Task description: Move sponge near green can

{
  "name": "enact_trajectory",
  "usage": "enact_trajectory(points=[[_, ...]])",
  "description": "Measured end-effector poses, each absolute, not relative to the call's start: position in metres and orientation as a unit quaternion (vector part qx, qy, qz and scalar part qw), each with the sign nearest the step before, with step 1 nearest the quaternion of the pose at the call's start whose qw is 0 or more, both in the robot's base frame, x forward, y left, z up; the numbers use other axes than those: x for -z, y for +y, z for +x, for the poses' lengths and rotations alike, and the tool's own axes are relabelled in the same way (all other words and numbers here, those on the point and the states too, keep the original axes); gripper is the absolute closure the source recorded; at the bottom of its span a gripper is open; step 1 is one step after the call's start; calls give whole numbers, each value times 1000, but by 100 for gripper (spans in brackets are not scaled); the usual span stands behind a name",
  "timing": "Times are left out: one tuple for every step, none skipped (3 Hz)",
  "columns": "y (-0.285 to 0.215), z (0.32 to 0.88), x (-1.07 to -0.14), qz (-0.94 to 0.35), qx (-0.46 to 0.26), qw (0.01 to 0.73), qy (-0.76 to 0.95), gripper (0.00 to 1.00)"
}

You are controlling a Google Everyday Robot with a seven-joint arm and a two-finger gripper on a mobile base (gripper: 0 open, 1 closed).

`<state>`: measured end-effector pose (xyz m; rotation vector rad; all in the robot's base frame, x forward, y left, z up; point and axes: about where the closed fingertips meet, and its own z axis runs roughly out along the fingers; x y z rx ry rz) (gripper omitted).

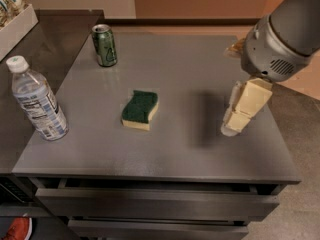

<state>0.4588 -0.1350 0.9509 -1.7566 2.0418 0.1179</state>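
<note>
The sponge (pixel 140 109), dark green on top with a pale yellow layer below, lies flat near the middle of the grey table (pixel 190 74). The green can (pixel 104 45) stands upright at the table's far left corner, well apart from the sponge. My gripper (pixel 233 126), cream-coloured under a grey arm housing (pixel 280 39), hangs over the right part of the table, to the right of the sponge and apart from it. It holds nothing that I can see.
A clear plastic water bottle (pixel 36 99) with a white cap stands at the table's left edge. A white box of packets (pixel 12 14) sits on the dark counter at far left. Drawers (pixel 150 204) run below the table's front edge.
</note>
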Motion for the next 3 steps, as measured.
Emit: enact_trajectory(points=[[-102, 466, -939, -644, -78, 243, 721, 0], [-71, 475, -924, -656, -100, 256, 703, 0], [-47, 486, -905, -662, -113, 263, 692, 0]])
